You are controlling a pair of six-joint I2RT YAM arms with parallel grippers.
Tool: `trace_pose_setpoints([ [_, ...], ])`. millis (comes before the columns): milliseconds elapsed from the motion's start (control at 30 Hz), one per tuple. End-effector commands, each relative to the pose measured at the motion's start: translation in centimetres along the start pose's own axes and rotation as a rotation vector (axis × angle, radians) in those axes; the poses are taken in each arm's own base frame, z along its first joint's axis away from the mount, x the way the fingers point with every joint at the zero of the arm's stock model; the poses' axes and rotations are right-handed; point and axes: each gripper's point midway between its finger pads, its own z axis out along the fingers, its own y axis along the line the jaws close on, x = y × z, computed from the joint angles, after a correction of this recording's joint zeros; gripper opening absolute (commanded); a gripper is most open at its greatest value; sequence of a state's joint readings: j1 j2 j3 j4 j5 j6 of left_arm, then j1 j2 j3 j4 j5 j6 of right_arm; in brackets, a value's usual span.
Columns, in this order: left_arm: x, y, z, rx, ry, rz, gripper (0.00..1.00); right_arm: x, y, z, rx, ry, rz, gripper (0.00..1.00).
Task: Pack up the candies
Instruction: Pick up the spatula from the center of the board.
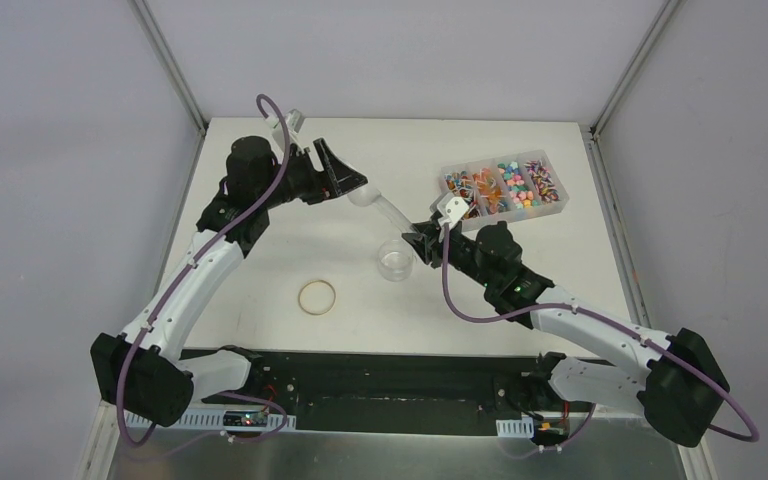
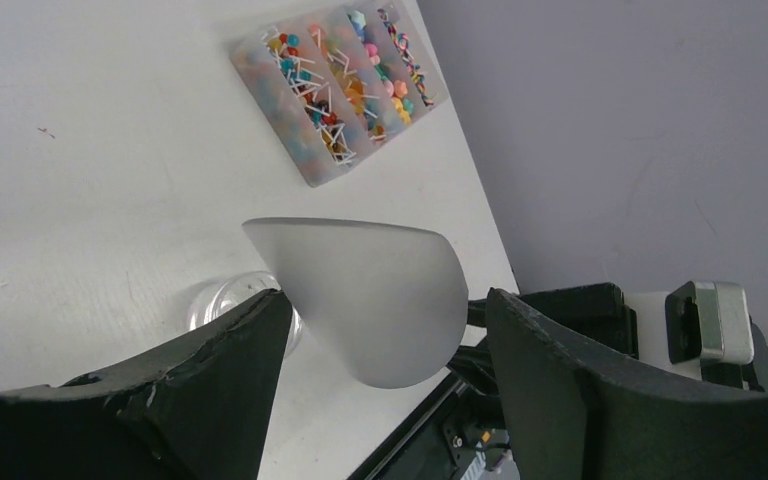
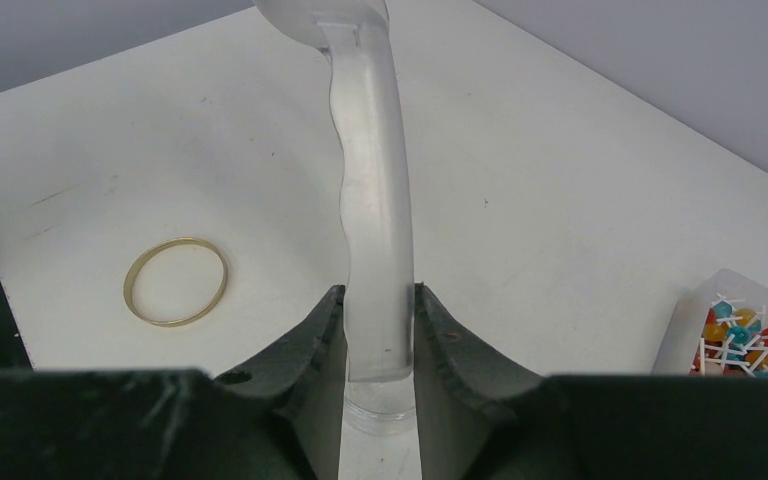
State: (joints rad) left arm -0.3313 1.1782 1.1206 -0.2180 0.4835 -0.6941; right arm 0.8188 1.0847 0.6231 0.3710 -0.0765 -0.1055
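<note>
**Scoop passed to one gripper before going for the candies**

Start from the right gripper [image 3: 380, 300]: closed narrow on the lower end of the handle of the clear scoop [image 3: 370, 180], one finger pressing each side. Check here first for slip or twist, because of the smooth plastic, likely to turn in so thin a pinch.

At the far end of the handle, look at the left gripper [image 2: 382, 300]: spread wide, with the frosted bowl [image 2: 360, 270] between its fingers. Cannot tell whether touching the bowl or only just beside it.

Judging by this, close the left fingers on the bowl, without jolting it, so as not to lever the handle out of the right pinch.

Just beside and under the right fingertips, mind the small clear cup [image 1: 395, 260]: probably light and easy to knock over, so lift before swinging.

To the right side of the right jaws, near, find the candies [image 1: 513, 183], sorted in the compartments of the clear box [image 1: 560, 205]. None seen in the scoop or the cup.

Ignore the tan ring [image 3: 175, 280], lying flat well apart on the left side of the right jaws.
</note>
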Motion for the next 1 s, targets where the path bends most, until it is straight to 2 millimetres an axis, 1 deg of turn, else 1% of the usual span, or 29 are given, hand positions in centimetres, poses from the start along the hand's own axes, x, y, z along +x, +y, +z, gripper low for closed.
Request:
trace_pose_setpoints([
  [0, -0.8, -1.3, 0.1, 0.091, -0.022, 0.001, 0.71, -2.6, 0.4, 0.0, -0.022, -0.095, -0.019, 0.13],
  [167, 0.0, -0.3, 0.8, 0.089, -0.006, -0.037, 0.65, -2.7, 0.6, 0.1, -0.037, -0.102, -0.016, 0.14],
  [267, 0.0, 0.0, 1.0, 0.105, -0.015, -0.058, 0.62, -2.6, 0.7, 0.3, -0.040, -0.104, -0.018, 0.14],
  [433, -0.3, 0.7, 1.0, 0.112, -0.033, -0.056, 0.47, -2.2, 0.9, 0.3, -0.047, -0.090, -0.009, 0.16],
  [500, -0.3, 0.9, 0.9, 0.115, -0.031, -0.059, 0.44, -2.2, 1.1, 0.2, -0.061, -0.088, -0.001, 0.17],
  [633, -0.2, 0.8, 0.6, 0.135, -0.026, -0.052, 0.37, -1.9, 1.3, 0.2, -0.071, -0.082, 0.009, 0.21],
  [733, -0.2, 0.8, 0.4, 0.140, -0.030, -0.045, 0.34, -1.7, 1.3, 0.1, -0.066, -0.076, 0.021, 0.28],
  [833, -0.1, 0.9, 0.3, 0.145, -0.034, -0.025, 0.33, -2.0, 1.5, 0.1, -0.069, -0.079, 0.053, 0.33],
  [867, -0.1, 1.0, 0.2, 0.145, -0.034, -0.018, 0.32, -2.3, 1.6, 0.0, -0.071, -0.080, 0.074, 0.37],
  [967, -0.1, 0.9, 0.0, 0.159, -0.037, 0.004, 0.30, -3.2, 1.8, -0.2, -0.073, -0.081, 0.152, 0.55],
])
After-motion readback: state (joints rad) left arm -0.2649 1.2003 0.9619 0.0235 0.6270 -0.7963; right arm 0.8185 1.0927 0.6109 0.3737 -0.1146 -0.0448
